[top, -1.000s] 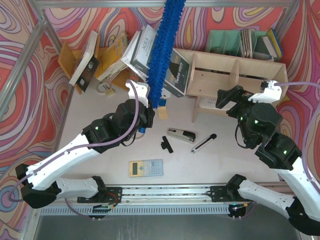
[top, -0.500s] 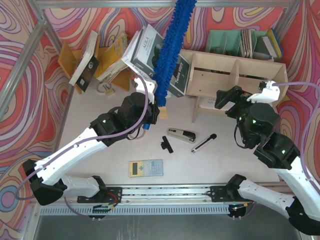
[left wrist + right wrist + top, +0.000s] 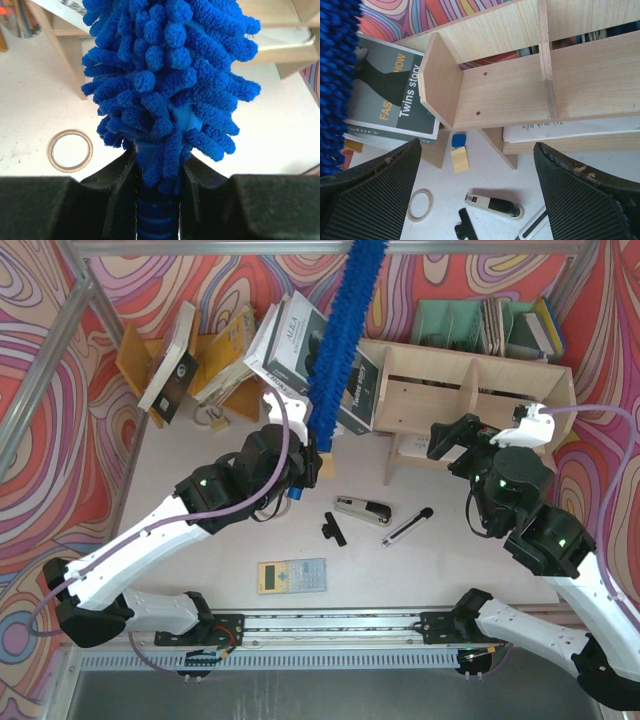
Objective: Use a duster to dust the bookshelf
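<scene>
Blue fluff of the duster [image 3: 336, 330] stands upright just left of the bookshelf [image 3: 470, 390], crossing over the books [image 3: 352, 390] leaning against that end. Swung carelessly toward the bookshelf, it could knock those books over. The left claw [image 3: 159, 165] is clamped on the duster's handle, with the fluff rising straight out from between its fingers. The right claw [image 3: 477, 147] hangs spread wide and empty in front of the bookshelf.

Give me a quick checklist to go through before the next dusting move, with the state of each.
1. Left gripper shut on duster handle: ok.
2. Duster touching bookshelf: not ok, it stands left of the shelf's end.
3. End compartment empty: ok.
4. Right gripper open, holding nothing: ok.
5. Stapler apart from shelf legs: ok.
</scene>
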Motion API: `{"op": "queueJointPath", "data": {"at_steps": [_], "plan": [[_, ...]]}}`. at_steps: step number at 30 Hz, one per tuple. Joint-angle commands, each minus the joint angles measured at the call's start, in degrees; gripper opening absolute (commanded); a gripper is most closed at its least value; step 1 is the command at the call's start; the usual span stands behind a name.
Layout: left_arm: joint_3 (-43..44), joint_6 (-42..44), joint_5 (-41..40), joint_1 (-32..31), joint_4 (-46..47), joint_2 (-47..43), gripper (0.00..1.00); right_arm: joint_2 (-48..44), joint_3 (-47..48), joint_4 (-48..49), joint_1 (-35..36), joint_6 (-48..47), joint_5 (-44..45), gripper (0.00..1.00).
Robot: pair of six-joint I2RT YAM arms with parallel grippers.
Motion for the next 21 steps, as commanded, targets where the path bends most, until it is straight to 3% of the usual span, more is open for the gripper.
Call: {"op": "queueJointPath", "data": {"at_steps": [1,8,15,21], "plan": [[4.4,-3.4,-7.9,0.1,-1.7,-1.9,0.0,-0.3,-0.7,0.1,0.1,0.7,0.3,0.83],[10.4,-12.9,-10.9,0.1,-8.7,-0.4,0.0,-0.8,-1.5,0.0,0.1,1.3,0.3,0.83],[13.1,-22.0,-5.6,-0.4,-12.0,3.8,0.0,-1.2,-2.2,-0.1,0.1,1.7,0.7,0.83],[17.3,-24.0,-4.4,-3.8,-13.7,8.8,0.0,-1.5,-2.5,-0.4,0.1,2.0,1.2,0.84]]}}
